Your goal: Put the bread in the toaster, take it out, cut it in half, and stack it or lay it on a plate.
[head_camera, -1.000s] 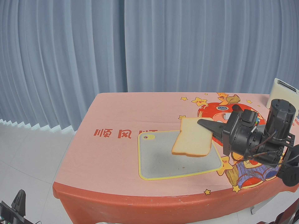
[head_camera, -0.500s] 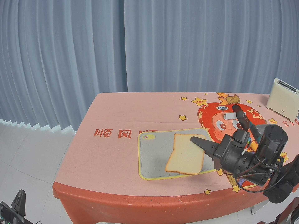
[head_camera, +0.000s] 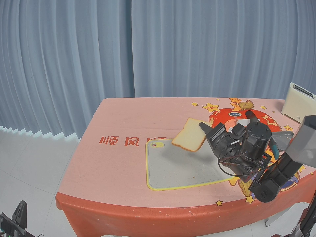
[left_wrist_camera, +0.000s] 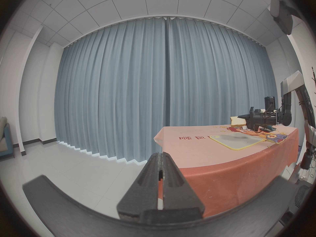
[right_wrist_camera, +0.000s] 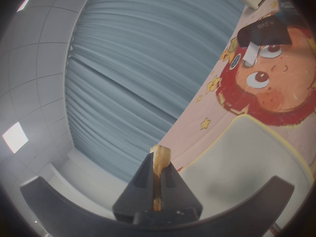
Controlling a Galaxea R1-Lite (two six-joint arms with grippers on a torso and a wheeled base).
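I have the bread [head_camera: 189,139] pinched in the right gripper [head_camera: 201,126], jaws closed on one edge of the slice. The rest of it sticks out past the fingertips, away from the wrist. In the right wrist view the crust edge [right_wrist_camera: 160,157] stands up between the fingers [right_wrist_camera: 144,171], so the bite looks deep enough.

I judge the slice light and soft: it will sag or tear if I squeeze harder or swing it fast, and the crumb gives under the pads. The crust edge is the firmest place to hold, and that is where the jaws sit. It is not slippery, but it could crumble.

The slice hangs in the air, tilted, with its free corner lowest. It is just above the far edge of the cutting board [head_camera: 171,175]. The bare board surface lies below the gripper and back toward me. The toaster [head_camera: 299,106] stands well behind the wrist, at the far corner of the table [head_camera: 108,168]. A knife handle [right_wrist_camera: 263,33] lies near the wrist's far side.

The left gripper [left_wrist_camera: 160,171] hangs well off the table, fingers pressed together on nothing.
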